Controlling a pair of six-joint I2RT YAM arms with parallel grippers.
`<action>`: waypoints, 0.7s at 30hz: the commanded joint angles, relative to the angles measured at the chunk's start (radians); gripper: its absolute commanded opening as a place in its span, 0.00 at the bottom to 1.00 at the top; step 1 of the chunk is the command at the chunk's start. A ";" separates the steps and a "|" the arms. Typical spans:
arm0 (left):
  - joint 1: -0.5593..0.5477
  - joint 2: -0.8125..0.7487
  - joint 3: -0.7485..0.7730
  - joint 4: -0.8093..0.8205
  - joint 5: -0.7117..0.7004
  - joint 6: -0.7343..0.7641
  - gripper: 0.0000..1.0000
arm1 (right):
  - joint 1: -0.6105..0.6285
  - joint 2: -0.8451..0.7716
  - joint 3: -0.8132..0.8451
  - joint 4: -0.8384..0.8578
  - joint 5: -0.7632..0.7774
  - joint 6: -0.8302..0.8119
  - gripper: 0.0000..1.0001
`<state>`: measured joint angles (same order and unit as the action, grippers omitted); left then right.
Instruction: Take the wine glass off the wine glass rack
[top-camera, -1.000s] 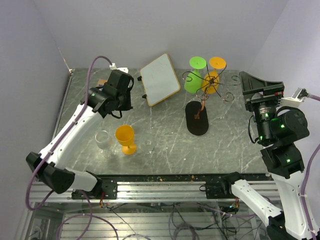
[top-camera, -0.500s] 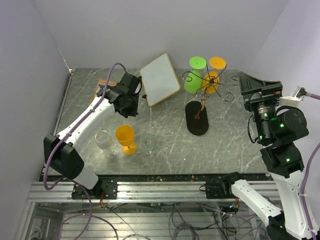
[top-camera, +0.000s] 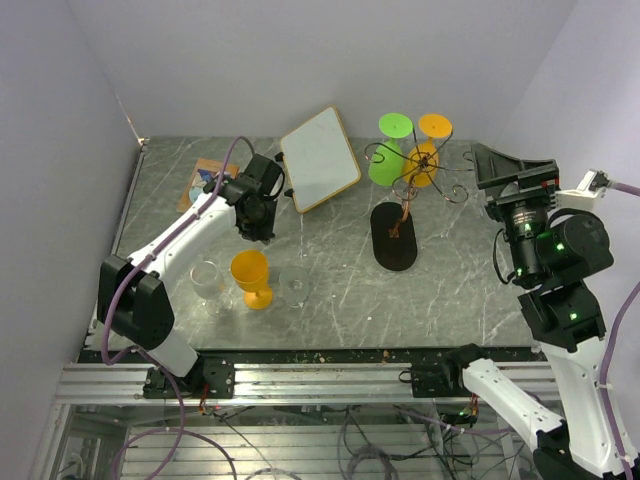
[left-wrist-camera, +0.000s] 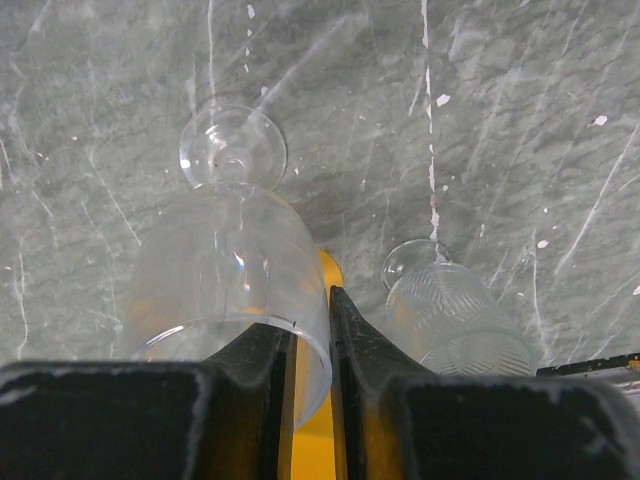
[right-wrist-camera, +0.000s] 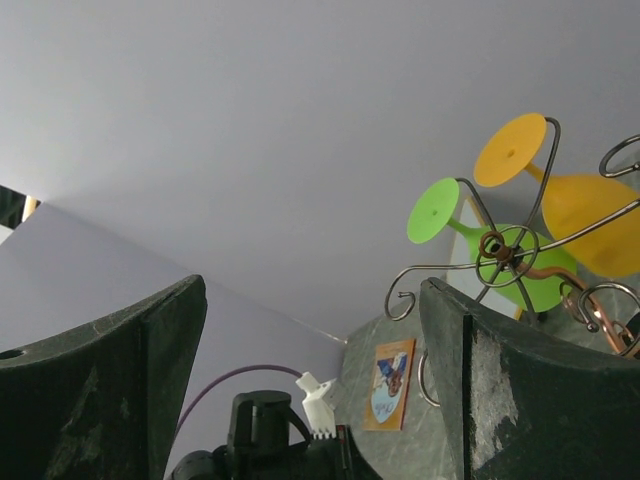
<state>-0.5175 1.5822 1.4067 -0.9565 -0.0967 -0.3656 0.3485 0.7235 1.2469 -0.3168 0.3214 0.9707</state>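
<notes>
The wine glass rack (top-camera: 412, 188) stands in the upper right of the overhead frame on its black oval base (top-camera: 393, 236). Two glasses hang from it upside down, with their feet caught in the curled wire arms. These are a green wine glass (top-camera: 384, 162) and, just beside it, an orange wine glass (top-camera: 422, 166). Whether their bowls touch cannot be told.

The right gripper (top-camera: 492, 166) sits at the right edge, level with the rack but apart from it. Its jaws are spread wide and hold nothing. The left gripper (left-wrist-camera: 310, 325) hangs over the left of the worktop (top-camera: 450, 290), above two clear glasses (top-camera: 207, 280) and an orange goblet (top-camera: 250, 276). Its jaws are drawn to a narrow slit and are empty.

The main risk is probably the rack itself. It is tall and thin on a small base, so a finger catching a spiral arm could tip it. Pulling a glass upward instead of sliding its foot out along the wire could do the same. The hanging pair is so close that closing on one may knock the other loose. On the left, a low sweep could topple the standing glasses.
</notes>
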 joint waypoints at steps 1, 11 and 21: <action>0.014 -0.011 -0.016 0.040 0.030 0.014 0.21 | -0.002 0.024 0.015 -0.002 -0.007 -0.038 0.86; 0.033 -0.063 -0.040 0.043 0.033 0.018 0.40 | -0.002 0.251 0.204 -0.111 -0.045 -0.158 0.82; 0.033 -0.142 0.021 0.010 0.058 0.001 0.81 | -0.002 0.464 0.346 -0.140 -0.054 -0.142 0.78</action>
<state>-0.4923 1.4925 1.3766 -0.9344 -0.0723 -0.3561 0.3485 1.1328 1.5330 -0.4290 0.2771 0.8272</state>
